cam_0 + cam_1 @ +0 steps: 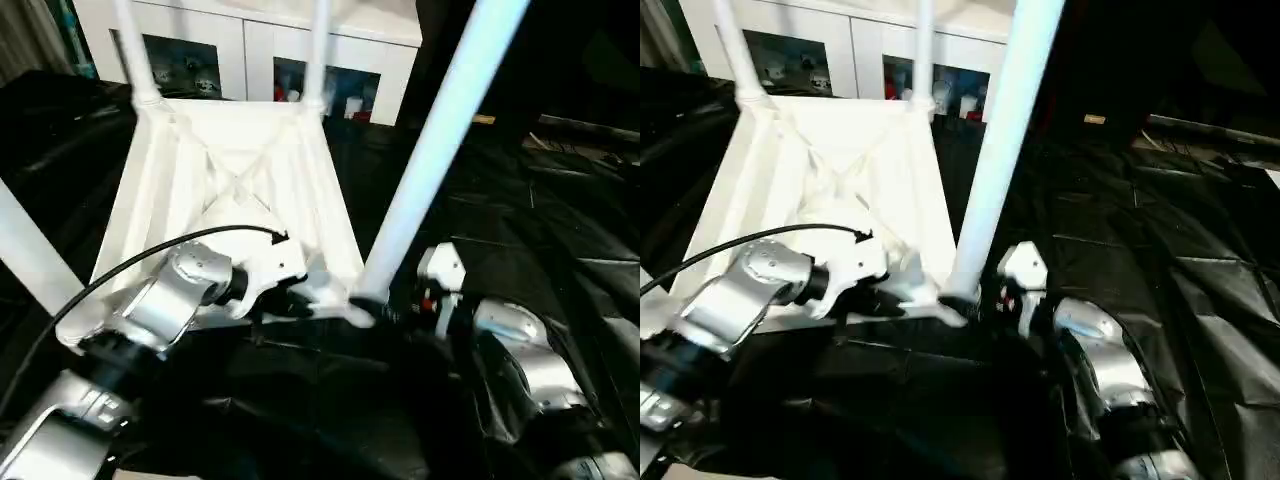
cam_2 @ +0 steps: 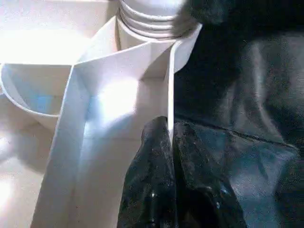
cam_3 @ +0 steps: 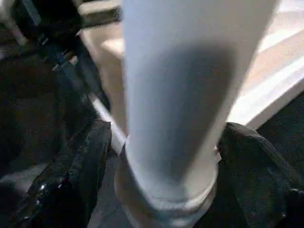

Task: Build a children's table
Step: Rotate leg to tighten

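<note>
The children's table (image 1: 240, 160) lies upside down on the black cloth, ribbed underside up. Two thin legs (image 1: 135, 50) (image 1: 318, 50) stand in the far corner sockets, and another leg (image 1: 30, 250) rises at the near left. A thick white leg (image 1: 430, 150) stands in the near right socket. My left gripper (image 2: 170, 128) is shut on the thin rim wall of the tabletop beside that socket. My right gripper (image 3: 166, 137) is open, with its fingers (image 3: 85, 161) on either side of the leg's base and a gap showing on one side.
A white cabinet (image 1: 380, 60) with glass doors stands behind the table. Creased black cloth (image 1: 540, 200) covers the work surface all around. A black cable (image 1: 120, 270) arcs over my left forearm.
</note>
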Available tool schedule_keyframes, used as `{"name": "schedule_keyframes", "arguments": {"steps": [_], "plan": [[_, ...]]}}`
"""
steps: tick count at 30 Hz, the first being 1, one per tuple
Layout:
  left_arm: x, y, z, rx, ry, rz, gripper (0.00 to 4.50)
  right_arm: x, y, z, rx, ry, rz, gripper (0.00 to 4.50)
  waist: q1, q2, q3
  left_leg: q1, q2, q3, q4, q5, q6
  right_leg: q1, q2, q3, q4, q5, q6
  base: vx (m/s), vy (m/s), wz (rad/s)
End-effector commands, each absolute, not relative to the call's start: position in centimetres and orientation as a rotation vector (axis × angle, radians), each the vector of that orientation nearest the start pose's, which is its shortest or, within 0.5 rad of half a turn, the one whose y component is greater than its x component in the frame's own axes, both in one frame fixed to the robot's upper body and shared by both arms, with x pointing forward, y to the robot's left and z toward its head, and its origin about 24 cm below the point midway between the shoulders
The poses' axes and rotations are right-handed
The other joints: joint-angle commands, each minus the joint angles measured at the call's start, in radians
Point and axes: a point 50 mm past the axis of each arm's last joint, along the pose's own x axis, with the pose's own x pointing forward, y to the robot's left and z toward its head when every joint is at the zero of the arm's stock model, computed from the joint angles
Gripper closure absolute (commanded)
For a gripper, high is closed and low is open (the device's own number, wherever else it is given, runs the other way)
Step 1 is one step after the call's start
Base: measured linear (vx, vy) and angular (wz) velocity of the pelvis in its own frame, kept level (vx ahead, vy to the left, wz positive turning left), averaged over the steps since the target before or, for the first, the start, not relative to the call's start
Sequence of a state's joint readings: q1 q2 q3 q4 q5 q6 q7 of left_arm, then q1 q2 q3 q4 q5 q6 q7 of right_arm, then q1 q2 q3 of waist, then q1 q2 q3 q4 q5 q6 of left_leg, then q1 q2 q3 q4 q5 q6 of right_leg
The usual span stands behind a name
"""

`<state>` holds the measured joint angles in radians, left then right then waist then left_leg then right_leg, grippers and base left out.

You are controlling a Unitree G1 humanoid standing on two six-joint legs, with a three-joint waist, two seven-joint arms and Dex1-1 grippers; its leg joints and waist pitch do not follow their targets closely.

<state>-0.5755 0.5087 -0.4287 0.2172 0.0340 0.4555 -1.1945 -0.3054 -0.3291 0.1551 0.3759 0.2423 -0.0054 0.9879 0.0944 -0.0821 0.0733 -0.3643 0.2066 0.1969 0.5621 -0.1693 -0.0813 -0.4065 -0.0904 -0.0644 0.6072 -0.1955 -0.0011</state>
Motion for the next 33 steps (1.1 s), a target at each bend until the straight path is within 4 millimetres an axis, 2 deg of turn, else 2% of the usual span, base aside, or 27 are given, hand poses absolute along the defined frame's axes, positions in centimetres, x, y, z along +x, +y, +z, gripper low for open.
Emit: {"name": "schedule_keyframes", "arguments": {"steps": [1,5,7,9,11,14,15,17,19,21,22,23,24,25,26,27,28,29,30,32,33], "plan": [[29.0,13.0,5.8,0.538,0.713,-1.364,4.5,28.0,-14.4,3.8,-0.085,0.169,1.114,1.02,0.001,0.01,-0.052,0.009,0.03,-0.011,-0.065,-0.198,0.043,0.046,-0.05,0.046,-0.064,-0.136,-0.223,0.0,0.0,0.0],[29.0,12.9,5.9,0.534,0.709,-1.367,4.5,28.1,-14.3,4.0,-0.067,0.161,1.109,1.22,0.001,0.011,-0.053,0.01,0.029,-0.012,-0.064,-0.198,0.037,0.046,-0.05,0.046,-0.065,-0.144,-0.222,0.0,0.0,0.0],[29.0,12.8,6.0,0.53,0.705,-1.365,4.5,28.2,-14.3,4.0,-0.057,0.156,1.105,1.56,0.001,0.013,-0.052,0.011,0.029,-0.012,-0.064,-0.197,0.037,0.046,-0.049,0.046,-0.064,-0.136,-0.224,0.0,0.0,0.0],[28.9,12.9,6.0,0.526,0.709,-1.368,4.5,28.1,-14.2,4.2,-0.048,0.151,1.109,1.59,0.0,0.014,-0.052,0.011,0.029,-0.012,-0.064,-0.192,0.038,0.046,-0.049,0.046,-0.063,-0.122,-0.229,0.0,0.0,0.0],[28.8,12.9,5.9,0.525,0.714,-1.371,4.5,28.1,-14.2,4.2,-0.044,0.151,1.114,1.86,0.0,0.012,-0.053,0.01,0.028,-0.012,-0.062,-0.185,0.041,0.048,-0.048,0.046,-0.061,-0.108,-0.232,0.0,0.0,0.0],[28.6,13.0,5.8,0.522,0.722,-1.375,4.5,27.9,-14.2,4.0,-0.034,0.159,1.121,1.96,0.001,0.012,-0.054,0.011,0.028,-0.011,-0.061,-0.183,0.044,0.049,-0.048,0.046,-0.061,-0.105,-0.235,0.0,0.0,0.0],[28.5,12.9,5.7,0.514,0.726,-1.376,4.5,27.9,-14.3,3.7,-0.03,0.172,1.099,1.98,0.001,0.017,-0.055,0.012,0.029,-0.012,-0.062,-0.184,0.042,0.049,-0.049,0.046,-0.06,-0.103,-0.237,0.0,0.0,0.0],[28.5,12.8,5.6,0.508,0.727,-1.377,4.5,28.0,-14.4,3.4,-0.026,0.183,1.076,1.99,0.0,0.016,-0.056,0.011,0.028,-0.011,-0.061,-0.181,0.039,0.049,-0.048,0.045,-0.059,-0.095,-0.239,0.0,0.0,0.0],[29.1,11.9,5.1,0.467,0.705,-1.315,4.5,29.2,-14.9,2.3,-0.05,0.212,0.881,2.0,-0.005,0.017,-0.051,0.009,0.027,-0.01,-0.062,-0.191,0.029,0.045,-0.048,0.045,-0.063,-0.11,-0.242,0.0,0.0,0.0],[30.0,11.1,5.0,0.446,0.679,-1.242,4.5,29.7,-14.9,1.8,-0.047,0.223,0.784,2.01,-0.01,0.012,-0.044,0.01,0.026,-0.014,-0.07,-0.263,0.001,0.045,-0.052,0.045,-0.077,-0.245,-0.214,0.0,0.0,0.0],[30.2,11.0,4.9,0.44,0.672,-1.224,4.5,29.8,-14.9,1.7,-0.045,0.225,0.763,2.01,-0.01,0.013,-0.042,0.017,0.024,-0.016,-0.07,-0.315,-0.011,0.04,-0.055,0.045,-0.089,-0.356,-0.183,0.0,0.0,0.0],[30.5,10.7,4.9,0.431,0.665,-1.196,4.5,29.9,-14.8,1.6,-0.039,0.227,0.734,2.01,-0.01,0.011,-0.042,0.02,0.026,-0.021,-0.071,-0.34,-0.013,0.039,-0.058,0.045,-0.095,-0.417,-0.158,0.0,0.0,0.0],[31.2,10.1,4.8,0.418,0.647,-1.137,4.5,30.2,-14.6,1.3,-0.02,0.232,0.673,2.01,-0.011,0.01,-0.041,0.018,0.026,-0.021,-0.072,-0.345,-0.012,0.037,-0.057,0.046,-0.097,-0.431,-0.149,0.0,0.0,0.0],[31.6,9.8,4.8,0.404,0.634,-1.095,4.5,30.3,-14.3,1.1,-0.005,0.237,0.63,2.01,-0.011,0.006,-0.039,0.021,0.023,-0.02,-0.072,-0.356,-0.013,0.029,-0.056,0.046,-0.103,-0.471,-0.132,0.0,0.0,0.0],[32.1,9.4,4.8,0.387,0.627,-1.059,4.5,30.5,-14.0,0.8,0.016,0.245,0.572,2.01,-0.01,0.004,-0.041,0.025,0.025,-0.021,-0.071,-0.359,-0.014,0.028,-0.059,0.046,-0.107,-0.492,-0.123,0.0,0.0,0.0],[32.3,9.1,4.9,0.381,0.62,-1.035,4.5,30.7,-13.8,0.7,0.032,0.253,0.531,2.01,-0.008,0.005,-0.041,0.023,0.023,-0.023,-0.071,-0.354,-0.014,0.029,-0.06,0.045,-0.107,-0.493,-0.118,0.0,0.0,0.0],[32.4,9.0,4.9,0.381,0.618,-1.03,4.5,30.7,-13.7,0.6,0.035,0.253,0.524,2.01,-0.009,0.001,-0.041,0.021,0.024,-0.025,-0.074,-0.349,-0.011,0.029,-0.059,0.044,-0.106,-0.492,-0.111,0.0,0.0,0.0],[33.2,8.4,5.0,0.374,0.599,-0.967,4.5,31.1,-13.0,0.3,0.071,0.261,0.431,2.01,-0.011,-0.004,-0.04,0.018,0.023,-0.022,-0.073,-0.345,-0.006,0.026,-0.056,0.045,-0.107,-0.484,-0.102,0.0,0.0,0.0],[33.2,8.4,5.0,0.374,0.599,-0.967,4.5,31.1,-13.0,0.3,0.071,0.261,0.431,2.01,-0.011,-0.001,-0.041,0.02,0.023,-0.023,-0.073,-0.346,-0.008,0.025,-0.056,0.044,-0.106,-0.486,-0.1,0.0,0.0,0.0],[33.9,7.4,4.8,0.41,0.581,-0.915,4.5,31.9,-11.4,0.1,0.075,0.283,0.288,2.01,-0.011,0.004,-0.043,0.016,0.022,-0.024,-0.076,-0.337,-0.015,0.024,-0.055,0.044,-0.105,-0.459,-0.095,0.0,0.0,0.0],[33.9,7.3,4.8,0.412,0.581,-0.914,4.5,31.9,-11.2,0.1,0.074,0.284,0.282,2.01,-0.012,0.003,-0.043,0.02,0.023,-0.025,-0.076,-0.35,-0.022,0.023,-0.054,0.043,-0.104,-0.458,-0.091,0.0,0.0,0.0]]}}
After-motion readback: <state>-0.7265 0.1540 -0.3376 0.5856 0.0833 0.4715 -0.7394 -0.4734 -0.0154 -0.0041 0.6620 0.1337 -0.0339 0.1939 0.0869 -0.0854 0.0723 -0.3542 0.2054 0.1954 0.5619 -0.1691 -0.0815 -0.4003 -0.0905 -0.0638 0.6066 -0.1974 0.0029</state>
